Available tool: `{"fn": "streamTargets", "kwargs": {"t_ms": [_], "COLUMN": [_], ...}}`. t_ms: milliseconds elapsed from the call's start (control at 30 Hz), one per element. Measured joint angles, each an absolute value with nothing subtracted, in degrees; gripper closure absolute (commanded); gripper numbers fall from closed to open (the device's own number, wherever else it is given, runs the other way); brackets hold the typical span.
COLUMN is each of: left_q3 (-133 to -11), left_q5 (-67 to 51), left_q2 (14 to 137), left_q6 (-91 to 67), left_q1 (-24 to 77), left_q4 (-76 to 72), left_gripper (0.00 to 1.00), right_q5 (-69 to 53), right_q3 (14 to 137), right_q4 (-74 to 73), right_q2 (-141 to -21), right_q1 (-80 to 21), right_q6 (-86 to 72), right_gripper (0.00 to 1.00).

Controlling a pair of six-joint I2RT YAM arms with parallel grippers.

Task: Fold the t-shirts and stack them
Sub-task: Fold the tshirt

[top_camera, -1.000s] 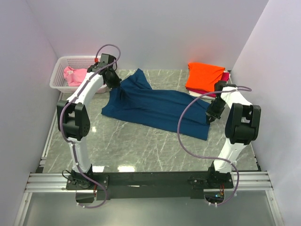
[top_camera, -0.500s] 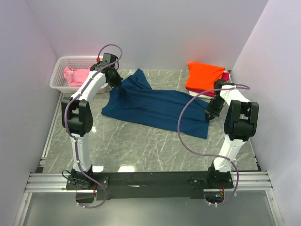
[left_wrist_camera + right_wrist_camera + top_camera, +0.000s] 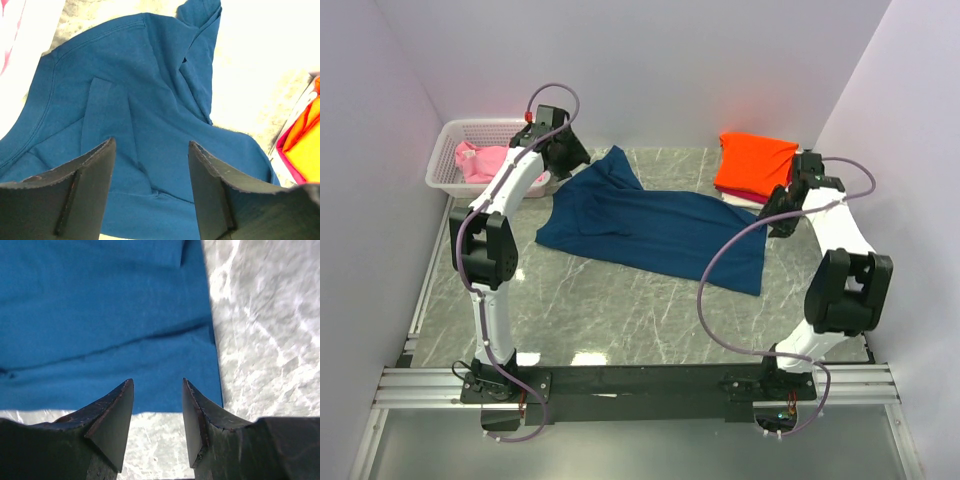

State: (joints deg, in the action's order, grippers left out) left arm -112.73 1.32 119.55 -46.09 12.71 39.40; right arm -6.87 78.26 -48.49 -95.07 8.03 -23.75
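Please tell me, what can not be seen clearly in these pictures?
- Under the orange shirt, top view: it covers the lower shirts; only thin pink and white edges show, so no count is possible.
- Basket, top view: the left arm crosses its near right corner; the pink cloth inside is bunched.
- Blue shirt, underside: against the table in every view.
- Left wrist view: glare whitens the area beyond the blue shirt.

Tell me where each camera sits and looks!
Top external: high behind the arm bases, looking down on the grey marble table; both arms show.
Left wrist: on the left arm, looking past the open left gripper at the dark blue cloth t-shirt.
Right wrist: on the right arm, looking past the open right gripper at that shirt's edge.
All three share that t-shirt.
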Motion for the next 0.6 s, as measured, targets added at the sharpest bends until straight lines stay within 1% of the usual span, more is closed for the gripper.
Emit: {"fn": "streamTargets", "kwargs": {"t_ms": [133,267,367,467,600], "left_q3": [-111.26,-103.83,-97.86,-93.27,-88.23], "left_q5": [1.02,-0.43,-1.02,-1.28,-1.34], "left_q2": [119.28,117.40,115.98,115.26,114.52], "left_q6": [-45.52,-44.45,-44.03,-43.92,-43.55], "left_q1": [12.71,12.71,12.71,12.71,12.71], "left_q4": [37.52,34.94,33.82,33.61,31.88], "left_gripper": [0.35,0.35,0.35,0.37,0.41], "right_q5": [-9.74,-12.62,-14.96,-17.50,-19.88], "right_q3": [72.23,67.61,66.59,66.48,66.48], "right_q4": [-46.94,-45.93,-44.95,-42.98,-41.04], "right_q2": [-92.33,-92.53,-93.03,-94.04,-96.31], "right_q1": [7.86,7.14,6.15,5.41,5.08], "right_q6": [-23.20,-23.22,-23.31,-23.49,-23.59], "right_gripper": [0.50,0.50,0.50,0.50,0.50]}}
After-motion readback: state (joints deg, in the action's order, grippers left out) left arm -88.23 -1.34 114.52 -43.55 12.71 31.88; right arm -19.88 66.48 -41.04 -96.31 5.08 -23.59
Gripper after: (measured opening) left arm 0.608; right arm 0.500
